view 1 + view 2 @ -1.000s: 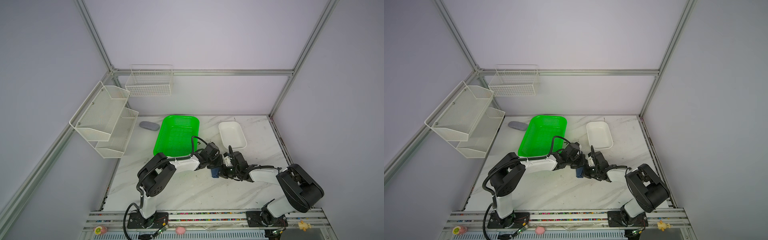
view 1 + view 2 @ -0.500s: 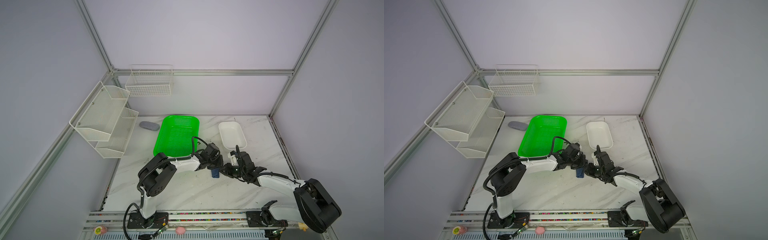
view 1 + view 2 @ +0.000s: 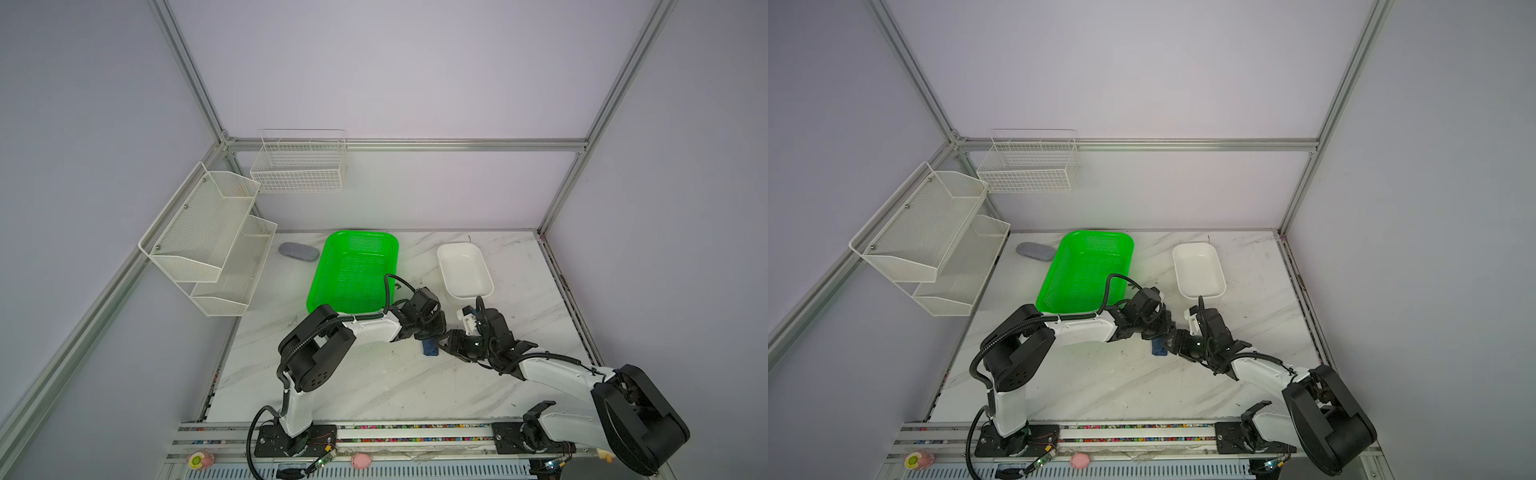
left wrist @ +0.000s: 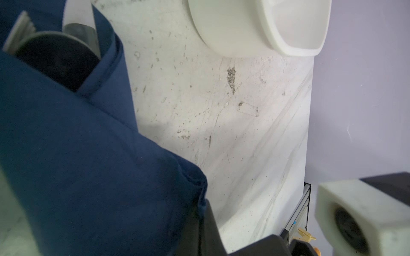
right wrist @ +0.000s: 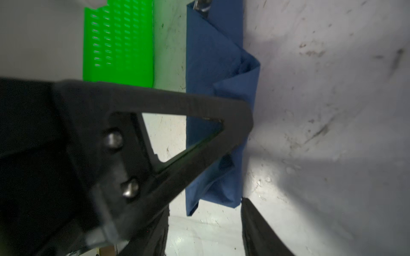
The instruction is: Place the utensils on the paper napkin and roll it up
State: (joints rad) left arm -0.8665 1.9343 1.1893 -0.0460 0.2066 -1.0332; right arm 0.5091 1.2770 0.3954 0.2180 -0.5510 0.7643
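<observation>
The paper napkin lies on the marble table as a narrow navy roll, just in front of the green basket. Shiny metal ends of the utensils stick out of its far end. My left gripper reaches over the roll from the left, shut, with a fold of the napkin pinched at its tips. Its black finger crosses the roll in the right wrist view. My right gripper stands open at the roll's near end, jaws on either side of it without touching.
A green perforated basket stands behind the arms. A white tray sits to its right, and a grey oval object lies at the back left. White wire shelves hang on the left wall, a wire basket on the back wall.
My right gripper has opened, let go of the roll and drawn back to the right, its arm stretching out low. The left gripper and the roll have stayed put.
</observation>
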